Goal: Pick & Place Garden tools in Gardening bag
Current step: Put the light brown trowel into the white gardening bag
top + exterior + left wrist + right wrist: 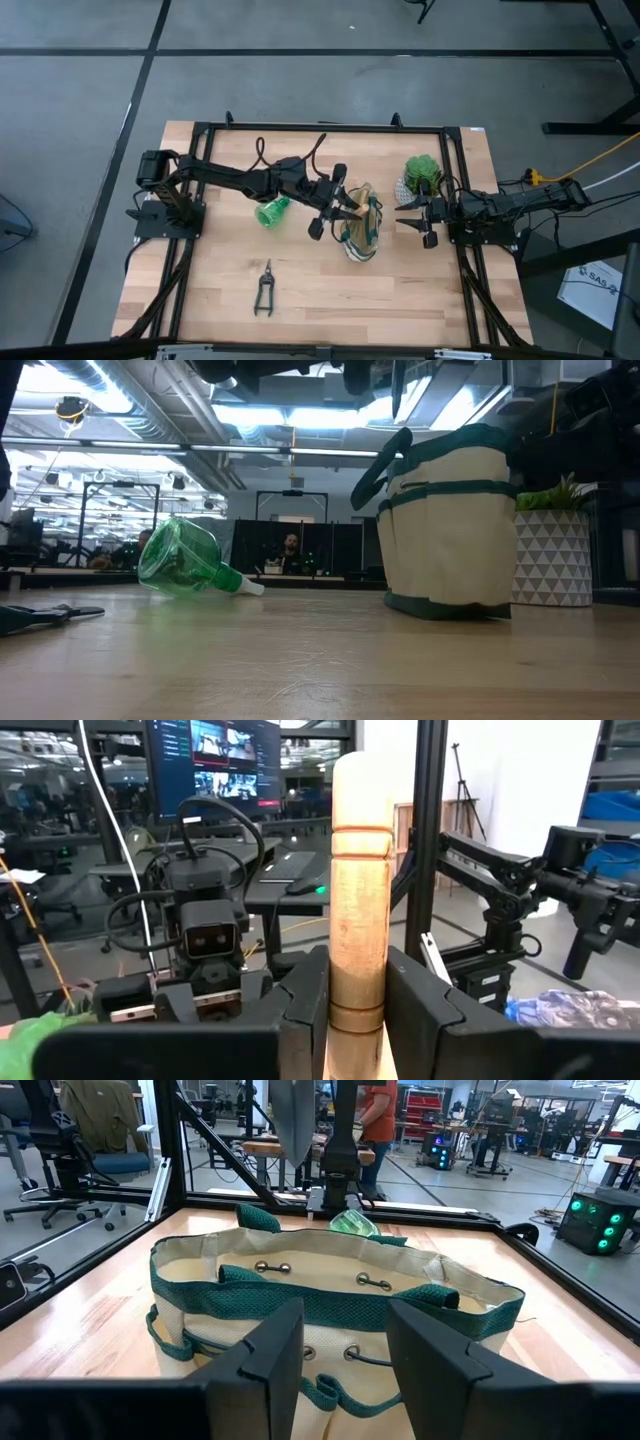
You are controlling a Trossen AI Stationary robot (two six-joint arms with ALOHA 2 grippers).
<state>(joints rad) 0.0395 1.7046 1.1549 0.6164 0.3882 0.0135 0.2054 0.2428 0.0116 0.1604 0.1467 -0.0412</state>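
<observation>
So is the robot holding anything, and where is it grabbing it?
Yes. The left gripper pinches a wooden handle near its lower end; the tool's head is hidden. The right gripper is open, holding nothing.

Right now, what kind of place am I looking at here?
Probably a robotics lab or workshop: a wooden table framed in black rails, monitors behind, and more workstations and office chairs beyond.

grey floor [80,150], ceiling lights [250,415], office chair [75,1150]
</observation>
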